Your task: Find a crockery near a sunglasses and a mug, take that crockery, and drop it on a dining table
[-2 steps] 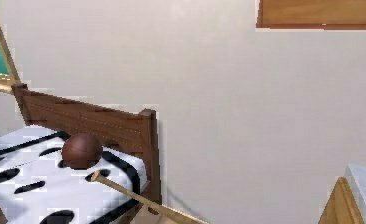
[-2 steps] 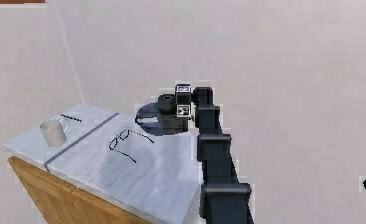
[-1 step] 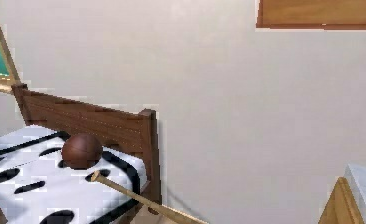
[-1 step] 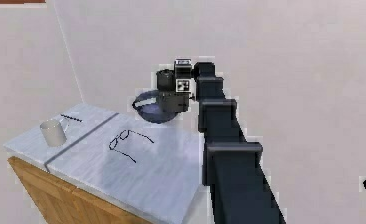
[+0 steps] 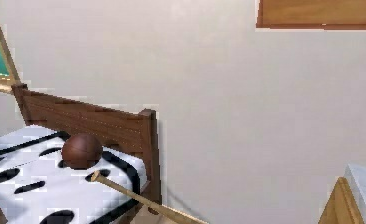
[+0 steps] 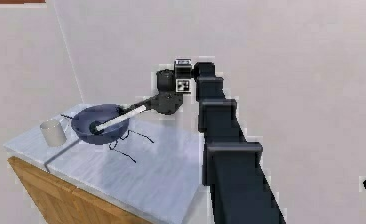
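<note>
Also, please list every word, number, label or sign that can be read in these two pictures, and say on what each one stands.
No text can be read in either view.
The two white squares on the arm carry black marks, but these are patterns, not letters or numbers.
The white mug, the dark blue bowl and the spotted bed cover show no print.
</note>
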Available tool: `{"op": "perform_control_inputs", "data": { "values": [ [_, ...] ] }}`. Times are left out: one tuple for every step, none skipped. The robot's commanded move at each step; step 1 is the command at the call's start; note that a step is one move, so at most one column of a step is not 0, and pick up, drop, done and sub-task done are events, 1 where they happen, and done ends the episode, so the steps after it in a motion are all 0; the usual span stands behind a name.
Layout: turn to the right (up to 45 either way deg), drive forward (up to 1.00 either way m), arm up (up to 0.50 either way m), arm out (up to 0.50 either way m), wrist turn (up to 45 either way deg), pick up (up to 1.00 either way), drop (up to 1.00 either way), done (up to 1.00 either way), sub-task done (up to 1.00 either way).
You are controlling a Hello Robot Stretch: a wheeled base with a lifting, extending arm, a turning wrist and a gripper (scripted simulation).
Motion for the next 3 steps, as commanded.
{"op": "perform_control_inputs", "data": {
  "values": [
    [0.0,0.0,0.0,0.0,-45.0,0.0,0.0,0.0,0.0],
    [0.0,0.0,0.0,0.0,-18.0,0.0,0.0,0.0,0.0],
    [0.0,0.0,0.0,-0.3,0.0,0.0,0.0,0.0,0.0]
  ]
}}
